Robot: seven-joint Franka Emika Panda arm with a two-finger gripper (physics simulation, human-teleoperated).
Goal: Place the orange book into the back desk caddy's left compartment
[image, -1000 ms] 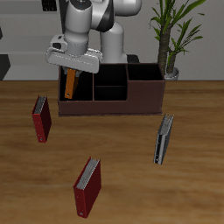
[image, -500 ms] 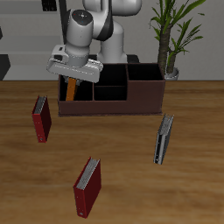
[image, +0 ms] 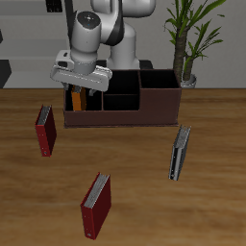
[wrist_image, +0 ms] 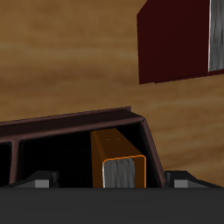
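In the exterior view the hand (image: 79, 89) hung low over the end section of the back desk caddy (image: 123, 101), and its pale body hid most of what was below: only a sliver of the orange book (image: 75, 99) showed beneath it, upright and partly sunk into the left compartment (image: 85, 102). The fingertips themselves could be made out just below the hand's housing, on either side of the book, so the grip could be judged from there. On the bench (image: 144, 183) lay three other books, counted: two dark red books, one (image: 44, 131) near the caddy's end and one (image: 95, 205) nearer the front edge, and one grey-blue book (image: 180, 152) standing well apart on the other side. One potted plant (image: 184, 38) stood behind the caddy, its top cut off by the frame. In the wrist view the orange book (wrist_image: 120, 160) sat directly under the hand, its pale page edge facing the camera, flanked by the two grey fingers (wrist_image: 38, 181), which were open and clear of its covers. The book stood inside the caddy's dark-walled, black-lined section, whose brown rim (wrist_image: 79, 118) ran around it. Beyond lay one dark red book (wrist_image: 171, 39), cut off at the frame edge.
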